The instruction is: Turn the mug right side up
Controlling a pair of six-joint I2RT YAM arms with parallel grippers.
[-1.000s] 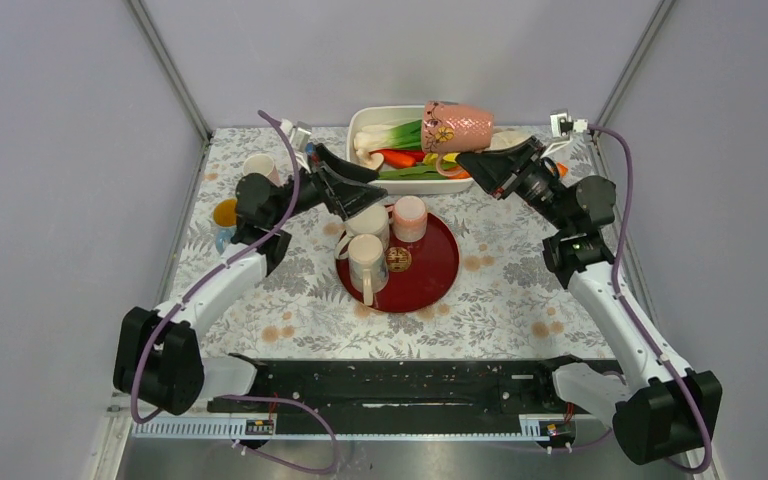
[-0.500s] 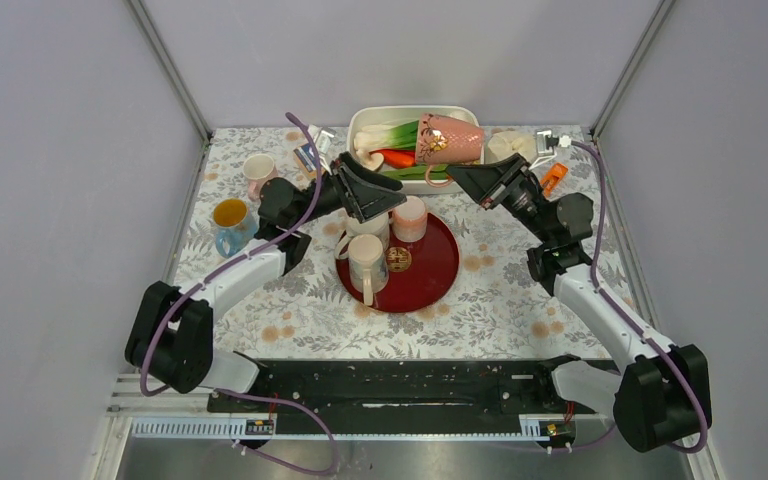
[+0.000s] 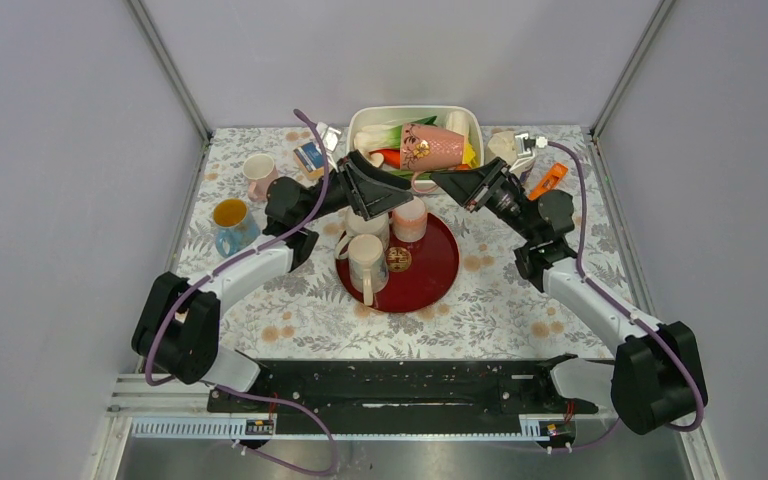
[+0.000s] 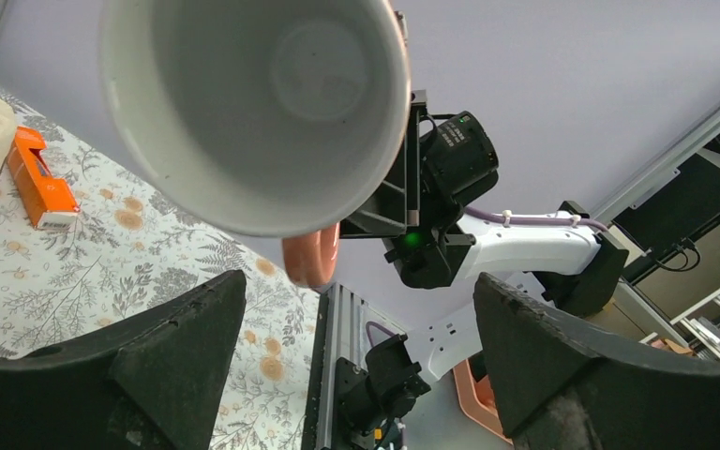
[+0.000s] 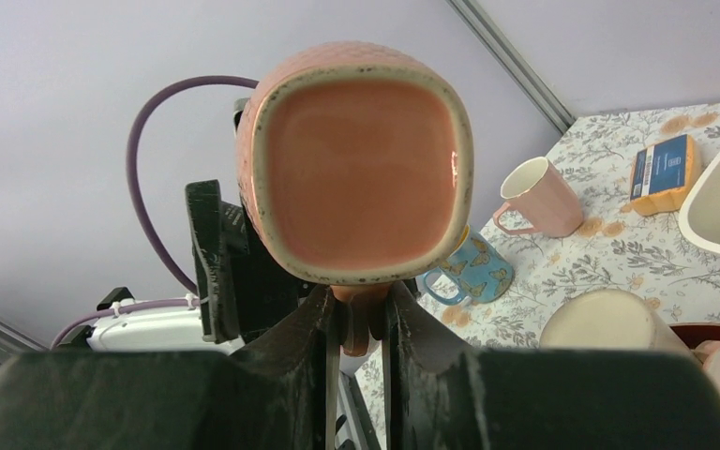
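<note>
Pink ceramic with a white inside identifies the mug, which is held in the air on its side, over the near edge of the white tub of vegetables and behind the red tray. The mouth is turned toward the left gripper and the base toward the right gripper.

In the right wrist view, the right gripper is seen clamped on the handle below the mug's base.

In the left wrist view, the left gripper is seen with its fingers spread wide, below the mug's mouth. They appear clear of the rim, though contact cannot be ruled out from above.

Three pale cups are set on the tray. A pink cup and a blue cup stand at the table's left, well apart from the tray.
</note>
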